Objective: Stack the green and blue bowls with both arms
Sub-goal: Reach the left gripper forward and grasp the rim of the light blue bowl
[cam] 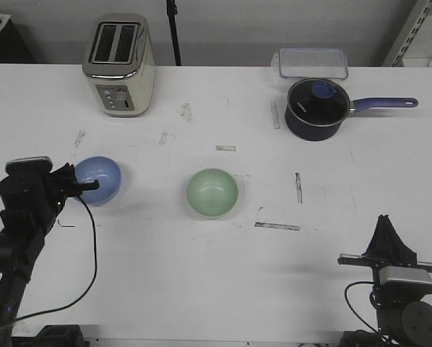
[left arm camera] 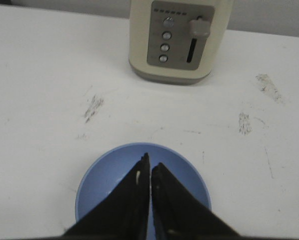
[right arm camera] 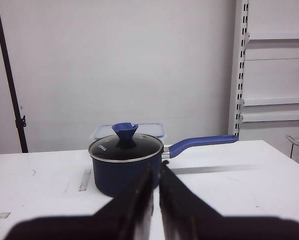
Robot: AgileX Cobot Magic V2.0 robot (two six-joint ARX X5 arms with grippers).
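The periwinkle blue bowl (cam: 100, 178) stands upright on the white table at the left. The mint green bowl (cam: 212, 192) stands upright near the middle, apart from it. My left gripper (cam: 89, 185) is shut and empty, its tips over the blue bowl's left side. In the left wrist view the gripper (left arm camera: 150, 162) covers the bowl's (left arm camera: 109, 175) inside and near rim. My right gripper (cam: 383, 223) is shut and empty, raised at the table's front right, far from both bowls. In the right wrist view the gripper (right arm camera: 156, 167) faces the saucepan, with no bowl in view.
A cream toaster (cam: 119, 65) stands at the back left, beyond the blue bowl (left arm camera: 179, 40). A dark navy saucepan (cam: 316, 108) with a glass lid and a blue handle sits at the back right (right arm camera: 114, 172). A clear lidded container (cam: 312, 63) lies behind it. Tape marks dot the table.
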